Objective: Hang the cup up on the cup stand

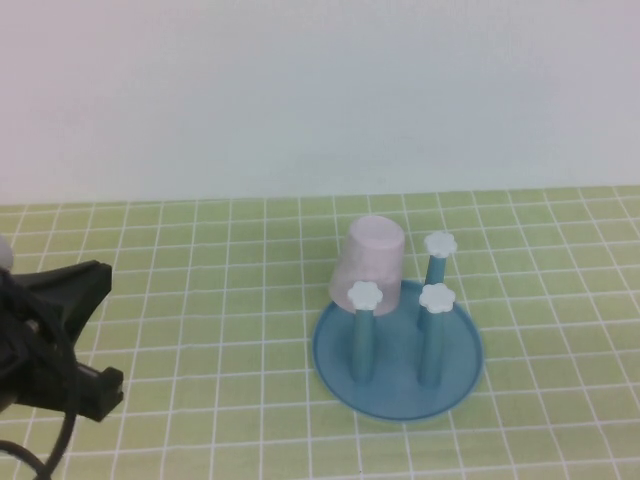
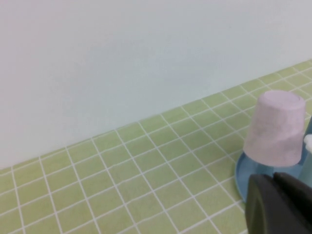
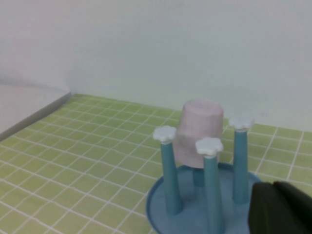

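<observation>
My left gripper (image 1: 85, 330) sits at the table's left edge, fingers together on nothing, with open green-checked tabletop (image 1: 220, 300) between it and the cup stand (image 1: 398, 385). The cup (image 1: 370, 262) is upside down over the stand's far-left peg, slightly tilted. Three white-capped pegs (image 1: 364, 296) stand bare. A pale wall (image 1: 320, 90) closes the far side. My right gripper (image 3: 285, 209) appears only in its own wrist view, just beside the stand's dish, closed and empty.
</observation>
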{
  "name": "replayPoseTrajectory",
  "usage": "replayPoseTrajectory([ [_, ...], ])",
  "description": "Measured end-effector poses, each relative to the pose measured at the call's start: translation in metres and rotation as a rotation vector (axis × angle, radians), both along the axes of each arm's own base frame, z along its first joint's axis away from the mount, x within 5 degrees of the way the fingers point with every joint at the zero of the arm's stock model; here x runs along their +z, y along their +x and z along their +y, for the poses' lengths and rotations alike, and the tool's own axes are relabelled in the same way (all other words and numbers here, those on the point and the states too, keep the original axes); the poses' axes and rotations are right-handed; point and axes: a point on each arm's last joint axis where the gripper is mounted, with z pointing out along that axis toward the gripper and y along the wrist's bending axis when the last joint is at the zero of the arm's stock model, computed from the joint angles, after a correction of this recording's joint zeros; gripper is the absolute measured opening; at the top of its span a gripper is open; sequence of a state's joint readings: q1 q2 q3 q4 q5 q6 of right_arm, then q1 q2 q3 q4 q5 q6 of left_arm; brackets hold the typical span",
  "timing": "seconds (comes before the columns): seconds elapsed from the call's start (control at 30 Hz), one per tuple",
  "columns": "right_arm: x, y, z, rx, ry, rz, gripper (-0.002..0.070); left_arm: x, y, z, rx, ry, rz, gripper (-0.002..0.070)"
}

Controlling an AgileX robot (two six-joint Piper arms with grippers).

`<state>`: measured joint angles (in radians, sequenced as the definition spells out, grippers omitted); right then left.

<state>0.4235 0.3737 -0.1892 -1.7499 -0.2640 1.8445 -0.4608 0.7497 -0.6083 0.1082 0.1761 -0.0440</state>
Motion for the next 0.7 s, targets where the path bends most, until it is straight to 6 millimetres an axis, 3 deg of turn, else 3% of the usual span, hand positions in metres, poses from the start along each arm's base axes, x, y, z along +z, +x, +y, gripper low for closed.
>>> replayPoseTrajectory([
  [0.27, -0.011, -0.001, -0.002, -0.016, -0.011, 0.017, -0.0001, -0.025, -0.005, 0.004, 0.002, 0.057, 0.071, 0.0000],
  [0.7, -0.012, -0.001, -0.002, -0.018, -0.012, 0.017, -0.0001, -0.024, -0.005, 0.003, 0.004, 0.036, 0.069, 0.0000],
])
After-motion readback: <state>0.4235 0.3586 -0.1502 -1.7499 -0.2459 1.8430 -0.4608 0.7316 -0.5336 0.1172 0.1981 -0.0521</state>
